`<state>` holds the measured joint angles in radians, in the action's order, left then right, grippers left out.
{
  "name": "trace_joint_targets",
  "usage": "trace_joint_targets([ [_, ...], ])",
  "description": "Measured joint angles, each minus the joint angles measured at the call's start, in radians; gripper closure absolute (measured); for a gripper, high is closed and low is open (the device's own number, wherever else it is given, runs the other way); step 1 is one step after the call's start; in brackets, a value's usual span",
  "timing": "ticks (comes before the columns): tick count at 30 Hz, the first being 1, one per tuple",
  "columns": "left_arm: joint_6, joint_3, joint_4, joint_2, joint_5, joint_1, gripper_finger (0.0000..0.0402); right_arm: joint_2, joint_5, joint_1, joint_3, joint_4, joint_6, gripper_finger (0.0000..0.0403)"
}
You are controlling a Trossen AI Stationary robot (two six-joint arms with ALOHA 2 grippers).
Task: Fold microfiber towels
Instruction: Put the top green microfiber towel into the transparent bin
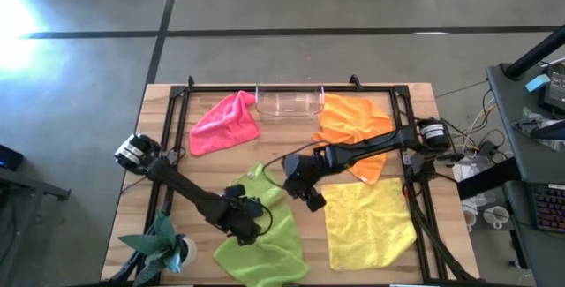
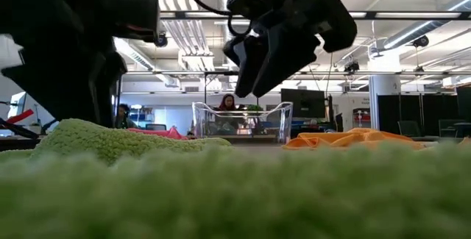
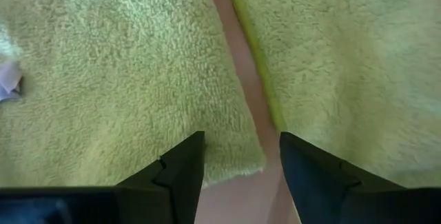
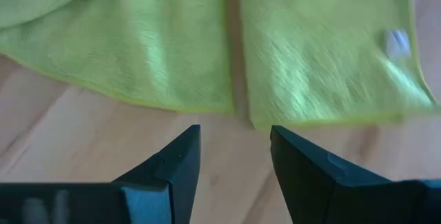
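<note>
**At the near middle of the surface, two open claws over the green cloths**

At roughly 6 o'clock on the wooden surface (image 1: 406,265) lie the two lime green towels (image 1: 265,234), side by side with a thin strip of bare wood between their edges, as both wrist views show. The left claw (image 1: 250,227) hangs low over them, fingers spread and released, holding nothing. The right claw (image 1: 311,200) hovers at the greens' 1 o'clock edge, above bare wood, also spread and empty.

The yellow towel (image 1: 371,225) lies flat at 4 o'clock, the orange towel (image 1: 349,119) is rumpled at 1 o'clock under the right arm, and the pink towel (image 1: 222,124) is bunched at 11 o'clock. The clear tray (image 1: 288,101) stands at 12 o'clock between the pink and the orange.

These cloths look light, limp and fluffy; they should drape and sag when lifted and cling a little to the wood rather than slide. The best hold is probably a corner or hemmed edge, pinched from above, one claw per corner so the fold stays square. A mid-cloth pinch would likely only bunch the pile.
</note>
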<state>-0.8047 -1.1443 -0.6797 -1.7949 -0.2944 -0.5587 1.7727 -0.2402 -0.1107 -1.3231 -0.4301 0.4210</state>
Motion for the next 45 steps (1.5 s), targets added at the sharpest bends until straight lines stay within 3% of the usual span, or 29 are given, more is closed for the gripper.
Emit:
trace_joint_targets([
  [18,0.000,0.000,-0.013,-0.091,0.008,0.018,0.0237,0.161,0.048,-0.013,-0.005,0.208,0.062,0.0236],
  [23,0.017,0.002,-0.015,-0.089,0.002,0.028,0.0297,0.209,0.158,-0.013,-0.025,0.212,0.061,0.0236],
  [30,0.037,0.004,-0.024,-0.086,-0.016,0.031,0.0394,0.236,0.185,-0.013,-0.042,0.206,0.043,0.0239],
  [34,0.042,0.004,-0.021,-0.083,-0.011,0.040,0.0390,0.239,0.186,-0.013,-0.041,0.205,0.022,0.0276],
  [40,0.087,0.006,-0.018,-0.066,-0.002,0.065,0.0389,0.239,0.201,-0.001,-0.041,0.206,-0.008,0.0381],
  [45,0.131,0.010,-0.019,-0.016,0.016,0.090,0.0389,0.206,0.233,0.004,-0.040,0.160,-0.075,0.0393],
])
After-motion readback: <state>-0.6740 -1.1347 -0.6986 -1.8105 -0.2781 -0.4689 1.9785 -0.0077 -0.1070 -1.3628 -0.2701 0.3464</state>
